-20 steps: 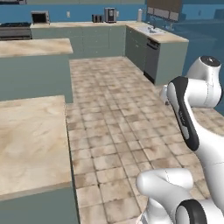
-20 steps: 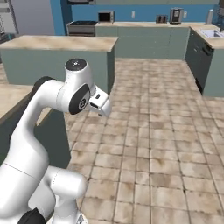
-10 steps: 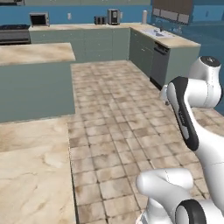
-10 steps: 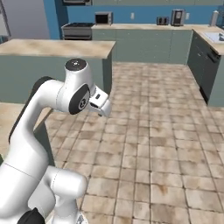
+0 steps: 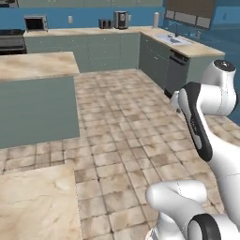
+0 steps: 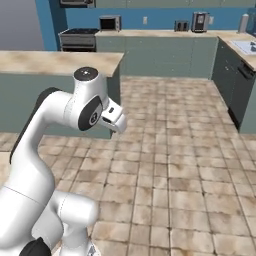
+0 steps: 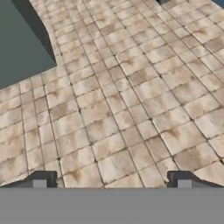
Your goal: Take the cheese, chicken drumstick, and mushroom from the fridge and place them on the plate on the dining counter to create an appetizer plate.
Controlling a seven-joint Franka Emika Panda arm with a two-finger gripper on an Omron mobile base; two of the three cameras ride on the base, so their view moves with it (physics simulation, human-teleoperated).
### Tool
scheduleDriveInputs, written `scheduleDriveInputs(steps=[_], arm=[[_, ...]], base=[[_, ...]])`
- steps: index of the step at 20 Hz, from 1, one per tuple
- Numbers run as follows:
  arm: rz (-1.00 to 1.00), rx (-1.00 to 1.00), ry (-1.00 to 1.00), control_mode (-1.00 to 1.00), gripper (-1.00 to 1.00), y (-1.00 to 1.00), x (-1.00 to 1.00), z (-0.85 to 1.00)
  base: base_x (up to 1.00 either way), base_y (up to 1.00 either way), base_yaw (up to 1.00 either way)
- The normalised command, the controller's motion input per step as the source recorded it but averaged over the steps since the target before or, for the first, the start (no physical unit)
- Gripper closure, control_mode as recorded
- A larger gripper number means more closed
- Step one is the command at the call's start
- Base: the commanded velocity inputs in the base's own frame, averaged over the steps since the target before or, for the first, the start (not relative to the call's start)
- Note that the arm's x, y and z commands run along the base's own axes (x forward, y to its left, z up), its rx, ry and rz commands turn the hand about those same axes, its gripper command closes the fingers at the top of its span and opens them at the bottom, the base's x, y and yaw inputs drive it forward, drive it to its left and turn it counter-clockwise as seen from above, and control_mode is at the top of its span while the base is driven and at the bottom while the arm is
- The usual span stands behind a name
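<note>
— What changed since a second ago?
— Both base views have swung: the camera moved, so the island counter (image 5: 37,65) now sits upper left, with a nearer marble-look counter (image 5: 33,206) at lower left.
— And the gripper (image 7: 111,181)?
— Released, its fingertips (image 7: 40,180) spread wide over bare tiled floor (image 7: 131,100), holding nothing.
— Task items?
— I cannot tell where they are.

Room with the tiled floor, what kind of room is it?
It looks like a kitchen. There is a microwave on the back counter, a stove beside it, a sink in the side counter, and a coffee machine.
</note>
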Motion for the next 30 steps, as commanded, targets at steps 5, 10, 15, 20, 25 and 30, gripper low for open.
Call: scheduleDriveInputs(steps=[5,10,15,20,25,30], arm=[[0.0,0.0,0.0,1.0,-1.0,0.0,0.0,0.0],[0.0,0.0,0.0,1.0,-1.0,0.0,0.0,0.0],[0.0,0.0,0.0,1.0,-1.0,0.0,0.0,0.0],[0.0,0.0,0.0,1.0,-1.0,0.0,0.0,0.0],[0.0,0.0,0.0,1.0,-1.0,0.0,0.0,0.0],[0.0,0.0,0.0,1.0,-1.0,0.0,0.0,0.0]], base=[[1.0,-0.08,-0.09],[1.0,-0.42,-0.09],[1.0,-0.32,-0.05],[1.0,-0.29,-0.03],[1.0,-0.11,0.0],[1.0,-0.49,0.09]])
